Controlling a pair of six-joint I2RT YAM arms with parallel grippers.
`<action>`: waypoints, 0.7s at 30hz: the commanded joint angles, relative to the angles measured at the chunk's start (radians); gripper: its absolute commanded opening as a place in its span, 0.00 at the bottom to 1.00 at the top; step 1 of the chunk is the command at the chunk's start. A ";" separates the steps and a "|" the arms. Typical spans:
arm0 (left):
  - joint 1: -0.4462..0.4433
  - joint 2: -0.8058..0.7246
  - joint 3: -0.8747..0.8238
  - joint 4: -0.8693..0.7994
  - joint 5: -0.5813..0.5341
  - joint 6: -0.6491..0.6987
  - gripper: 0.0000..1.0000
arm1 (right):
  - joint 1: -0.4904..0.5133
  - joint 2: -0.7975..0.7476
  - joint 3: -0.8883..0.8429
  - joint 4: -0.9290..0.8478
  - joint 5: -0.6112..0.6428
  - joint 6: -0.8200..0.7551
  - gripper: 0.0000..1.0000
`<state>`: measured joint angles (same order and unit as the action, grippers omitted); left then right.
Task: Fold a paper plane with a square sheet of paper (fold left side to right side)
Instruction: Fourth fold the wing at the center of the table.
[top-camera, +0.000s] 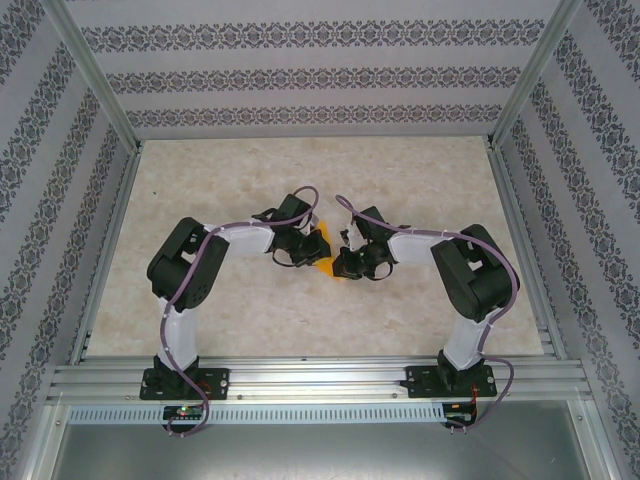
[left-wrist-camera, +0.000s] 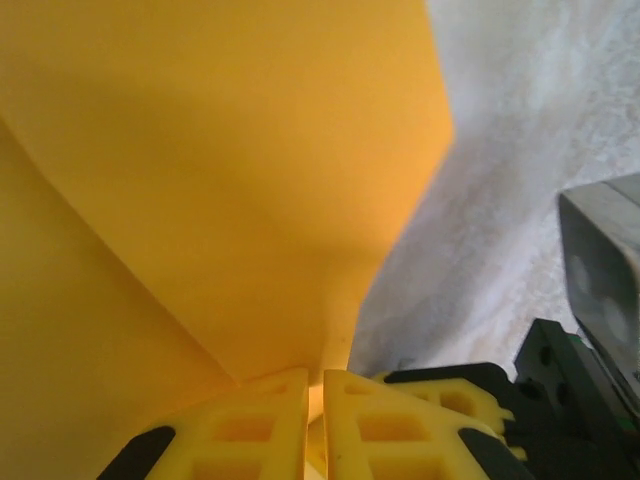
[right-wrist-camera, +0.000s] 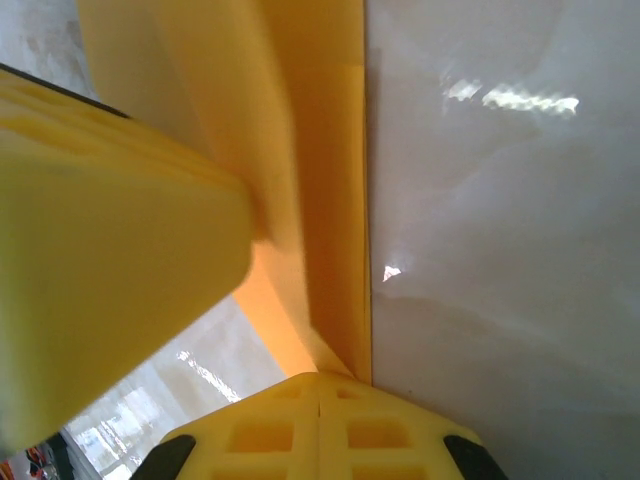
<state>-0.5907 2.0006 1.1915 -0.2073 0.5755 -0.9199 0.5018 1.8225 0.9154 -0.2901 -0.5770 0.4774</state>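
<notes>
The orange sheet of paper (top-camera: 329, 265) lies mid-table between both grippers, mostly hidden under them. In the left wrist view it (left-wrist-camera: 220, 180) rises as a bent, creased surface, and its lower corner runs into my left gripper (left-wrist-camera: 315, 378), whose yellow fingers are shut on it. In the right wrist view folded layers of the paper (right-wrist-camera: 325, 200) run down into my right gripper (right-wrist-camera: 318, 380), shut on their edge. A blurred yellow finger (right-wrist-camera: 100, 250) of the left gripper hangs close by. From above, the left gripper (top-camera: 316, 248) and right gripper (top-camera: 347, 262) nearly touch. Whether the paper has a paper plane shape I cannot tell.
The pale marbled table (top-camera: 300, 180) stretches free on all sides of the arms. Aluminium frame rails (top-camera: 105, 90) and patterned walls border it. A grey and black piece of the other arm (left-wrist-camera: 600, 270) sits close at the right of the left wrist view.
</notes>
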 joint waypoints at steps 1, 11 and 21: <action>-0.018 0.024 0.005 0.067 0.020 -0.040 0.14 | 0.005 0.066 -0.032 -0.128 0.095 -0.011 0.05; -0.002 0.056 0.019 -0.012 -0.086 -0.004 0.14 | 0.018 0.073 -0.024 -0.184 0.143 -0.026 0.05; 0.081 0.081 0.035 -0.046 -0.138 0.075 0.16 | 0.039 0.089 -0.018 -0.221 0.163 -0.031 0.05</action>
<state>-0.5804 2.0350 1.2083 -0.2127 0.5621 -0.9024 0.5171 1.8301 0.9478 -0.3466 -0.5404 0.4690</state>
